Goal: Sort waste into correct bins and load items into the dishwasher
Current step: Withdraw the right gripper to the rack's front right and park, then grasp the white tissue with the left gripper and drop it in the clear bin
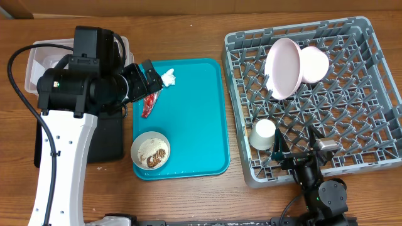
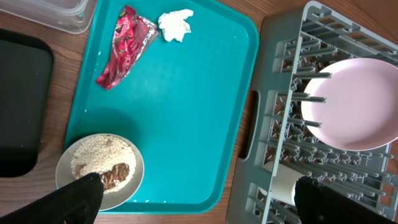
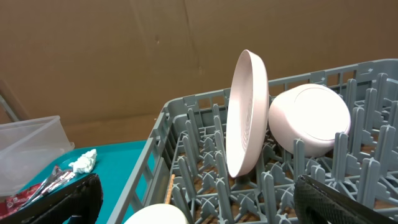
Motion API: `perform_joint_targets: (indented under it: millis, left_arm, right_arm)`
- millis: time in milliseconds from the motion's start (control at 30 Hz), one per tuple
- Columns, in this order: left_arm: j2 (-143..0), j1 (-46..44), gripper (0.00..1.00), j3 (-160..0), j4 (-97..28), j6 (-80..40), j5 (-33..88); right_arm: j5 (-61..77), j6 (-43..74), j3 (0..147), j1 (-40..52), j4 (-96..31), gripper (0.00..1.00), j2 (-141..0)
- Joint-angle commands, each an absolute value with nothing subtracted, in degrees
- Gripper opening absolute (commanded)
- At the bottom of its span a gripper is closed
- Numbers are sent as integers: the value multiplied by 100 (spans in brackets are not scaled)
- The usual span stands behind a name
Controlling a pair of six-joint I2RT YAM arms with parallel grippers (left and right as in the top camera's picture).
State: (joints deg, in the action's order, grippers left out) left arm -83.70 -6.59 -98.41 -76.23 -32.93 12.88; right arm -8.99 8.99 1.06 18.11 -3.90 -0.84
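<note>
The red wrapper point(image 1: 150, 104) point(image 2: 122, 45) and the white tissue point(image 1: 168, 78) point(image 2: 175, 25) lie at the far left of the teal tray point(image 1: 195, 119). A cream bowl point(image 1: 150, 151) point(image 2: 102, 168) of rice-like scraps sits at the tray's near left corner. My left gripper point(image 1: 147, 78) point(image 2: 205, 205) hangs open above the wrapper and tissue, holding nothing. In the grey dish rack point(image 1: 234, 81) point(image 3: 186, 102) stand the pink plate point(image 1: 282, 68) point(image 3: 247, 112), pink bowl point(image 1: 314, 64) point(image 3: 309, 118) and white cup point(image 1: 263, 134). My right gripper point(image 1: 295, 143) point(image 3: 199, 205) is open over the rack's near edge.
A clear tub point(image 1: 38, 63) point(image 2: 56, 9) sits at the back left, partly hidden under the left arm. The black tray point(image 1: 107, 141) point(image 2: 22, 106) lies just left of the teal tray. Bare wood separates the teal tray from the rack.
</note>
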Motion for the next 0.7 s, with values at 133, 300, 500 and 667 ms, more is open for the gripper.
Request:
perform_joint_targets:
  millis: [133, 300, 500, 667]
  left_arm:
    - [-8390, -644, 100, -9915, -7682, -3382, 1629]
    - [-8460, -683, 100, -9913, -7358, -3695, 1483]
    - [-9078, -1140, 87, -9904, -7218, -3629, 454]
    - [-9942, -1754, 81, -9907, -6626, -2292, -259]
  right_arm:
    - [-893, 893, 45, 1848, -351, 100, -16]
    - [-893, 893, 45, 1848, -351, 100, -16]
    - [-893, 893, 45, 1848, -351, 100, -16]
    - [-893, 893, 45, 1848, -351, 100, -16]
